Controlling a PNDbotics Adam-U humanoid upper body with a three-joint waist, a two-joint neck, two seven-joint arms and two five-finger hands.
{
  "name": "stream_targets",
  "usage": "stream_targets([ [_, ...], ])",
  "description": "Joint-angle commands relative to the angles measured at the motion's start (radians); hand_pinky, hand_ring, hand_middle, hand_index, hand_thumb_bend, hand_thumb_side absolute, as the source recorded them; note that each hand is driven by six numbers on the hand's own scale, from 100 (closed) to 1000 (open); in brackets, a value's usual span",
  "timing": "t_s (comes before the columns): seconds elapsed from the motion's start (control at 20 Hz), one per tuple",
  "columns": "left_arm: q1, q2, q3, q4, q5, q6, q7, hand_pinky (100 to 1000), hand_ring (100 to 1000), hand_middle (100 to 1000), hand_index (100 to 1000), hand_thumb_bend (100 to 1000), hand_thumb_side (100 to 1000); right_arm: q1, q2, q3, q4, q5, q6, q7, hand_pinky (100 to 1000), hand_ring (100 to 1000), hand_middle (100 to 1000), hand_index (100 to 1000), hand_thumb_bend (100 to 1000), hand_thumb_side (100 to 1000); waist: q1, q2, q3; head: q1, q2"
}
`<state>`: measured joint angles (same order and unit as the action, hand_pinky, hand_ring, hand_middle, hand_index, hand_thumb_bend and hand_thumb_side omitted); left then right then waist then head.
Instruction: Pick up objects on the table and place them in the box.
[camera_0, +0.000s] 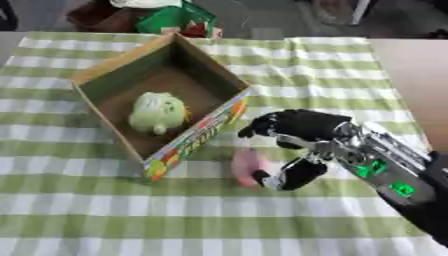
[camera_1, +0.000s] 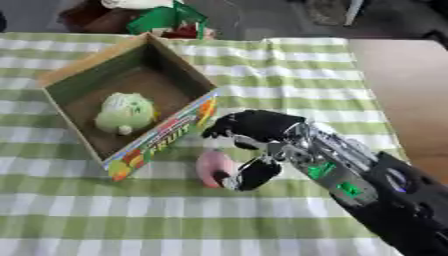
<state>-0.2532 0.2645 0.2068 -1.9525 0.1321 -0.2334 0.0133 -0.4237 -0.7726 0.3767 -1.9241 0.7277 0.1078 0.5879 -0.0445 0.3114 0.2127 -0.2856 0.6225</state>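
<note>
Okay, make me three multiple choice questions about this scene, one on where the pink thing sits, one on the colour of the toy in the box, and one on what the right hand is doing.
1. Where is the pink object?
A. Inside the box
B. On the tablecloth beside the box's near wall
C. On the bare table at the far right

2. What colour is the soft toy in the box?
A. Pale green
B. Blue
C. Red

3. What is the right hand doing?
A. Resting flat and open, far from everything
B. Curled round the pink object, thumb below and fingers above
C. Holding the soft toy

Answers:
1 B, it lies on the green checked tablecloth just outside the box.
2 A, the toy is light green against the brown box floor.
3 B, the black fingers arch over the pink object and the thumb touches its lower edge.
</note>
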Motion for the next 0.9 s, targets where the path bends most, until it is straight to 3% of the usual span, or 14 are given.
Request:
stream_targets([
  [0.05,-0.008,0.016,0.004,-0.016,0.002,-0.002,-0.003,537,615,665,751,100,879,-0.015,-0.014,-0.004,0.007,0.019,-0.008,-0.003,809,913,820,945,234,463,0.002,-0.015,0.002,-0.005,-0.014],
  [0.6,-0.008,0.017,0.005,-0.017,0.003,-0.001,-0.001,537,616,665,751,100,879,-0.016,-0.013,-0.003,0.009,-0.015,-0.009,0.018,809,908,809,940,238,455,0.001,-0.016,0.003,-0.005,-0.018],
  [0.9,-0.007,0.017,0.005,-0.017,0.002,-0.001,-0.001,538,616,665,750,100,879,-0.010,-0.023,-0.010,-0.007,-0.045,-0.007,0.032,803,889,684,837,225,428,0.001,-0.015,0.001,-0.005,-0.019],
])
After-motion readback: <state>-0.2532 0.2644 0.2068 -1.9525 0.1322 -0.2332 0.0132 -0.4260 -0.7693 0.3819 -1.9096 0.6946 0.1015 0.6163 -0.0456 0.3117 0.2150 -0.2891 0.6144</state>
